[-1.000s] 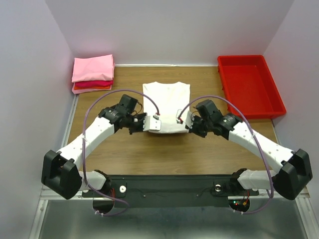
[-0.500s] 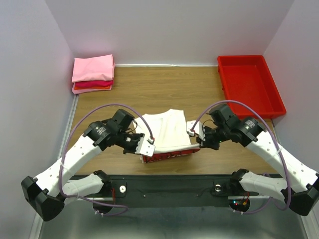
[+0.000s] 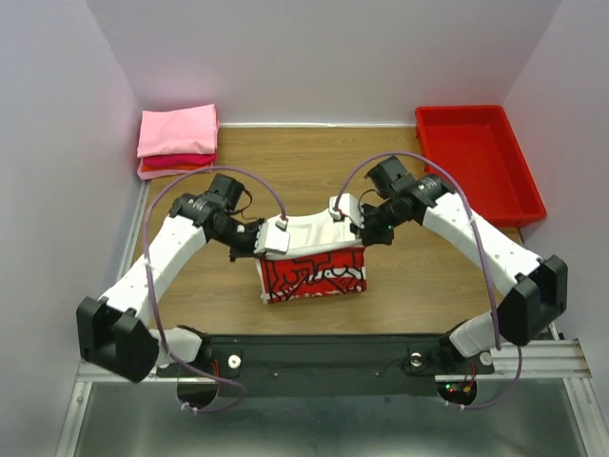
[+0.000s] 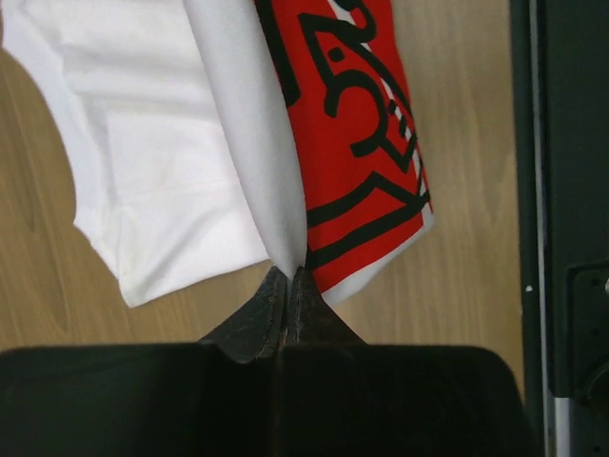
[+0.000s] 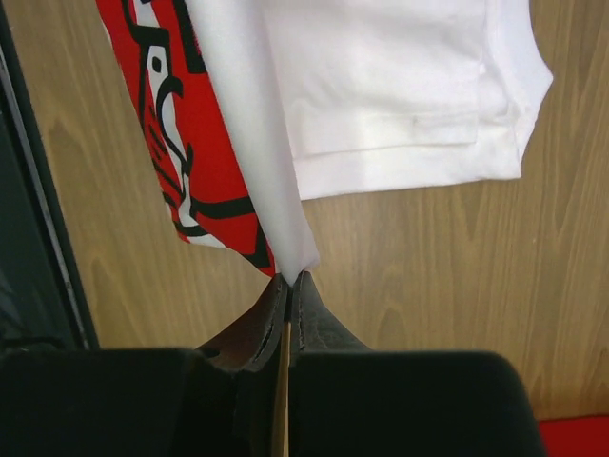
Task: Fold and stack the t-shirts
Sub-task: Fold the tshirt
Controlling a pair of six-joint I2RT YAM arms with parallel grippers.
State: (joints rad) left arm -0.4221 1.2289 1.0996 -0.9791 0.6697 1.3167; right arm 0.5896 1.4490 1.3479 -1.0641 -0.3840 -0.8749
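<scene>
Your L gripper (image 4: pixel 288 276): jaws pinched tight on an edge of the white tee (image 3: pixel 312 259), cloth running straight up off the tips. R gripper (image 5: pixel 290 278): same, clamped on the opposite edge. Tee spans betw. both, red print side facing the bases. Wrist views cut tee off at top. Pink/red tees (image 3: pixel 177 141) stacked well beyond L. Red tray (image 3: pixel 476 162) beyond R, apart from tee.

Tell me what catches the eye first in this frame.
The white t-shirt, its red printed graphic facing the bases above mid-table, is pinched on either side by the left gripper and right gripper. A folded pink and red stack sits far left, a red tray far right.
</scene>
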